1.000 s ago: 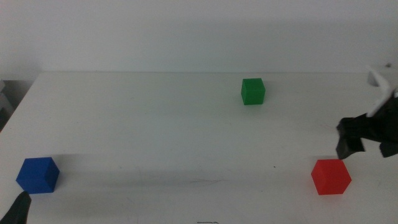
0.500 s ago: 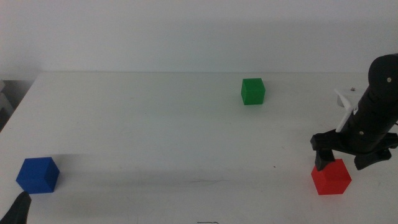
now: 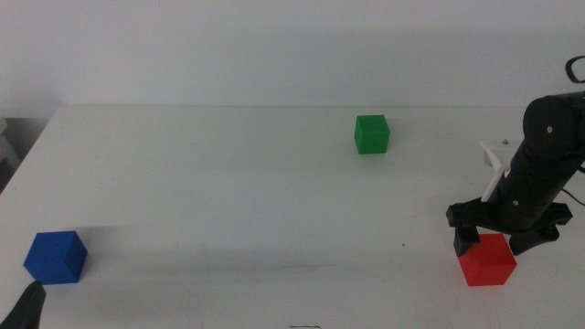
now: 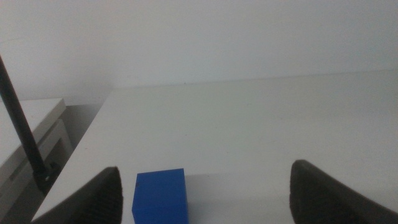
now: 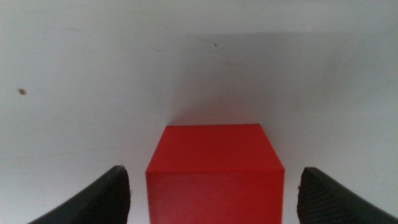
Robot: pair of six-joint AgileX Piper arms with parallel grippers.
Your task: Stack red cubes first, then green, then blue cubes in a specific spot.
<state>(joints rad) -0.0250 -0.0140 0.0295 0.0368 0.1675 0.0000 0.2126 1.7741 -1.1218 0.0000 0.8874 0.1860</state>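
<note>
Since the frame half a sec ago the right claw (image 3: pixel 499 239) has dropped a bit lower and shifted slightly left, now straddling the red cube (image 3: pixel 487 260); cubes haven't moved. Right arm hides the cube's back top edge in the middle view. Wrist view: jaws wide apart, one each side of the red cube (image 5: pixel 213 171), gap on both sides, not touching; cube's lower part cut off by the frame edge. Left claw (image 4: pixel 205 199) waits at the near-left corner, only a dark tip showing at the bottom edge in the middle view; jaws apart, blue cube (image 4: pixel 160 196) just ahead, nearer one jaw, partly cut off.

White surface (image 3: pixel 228 183) is wide open between the cubes. Blue cube (image 3: pixel 55 257) sits near the left edge, red near the front right, green cube (image 3: pixel 371 133) toward the back, right of centre, all well apart.

All 3 sit flat; no long axis. Red is square to the claw, one face toward the wrist cam.
</note>
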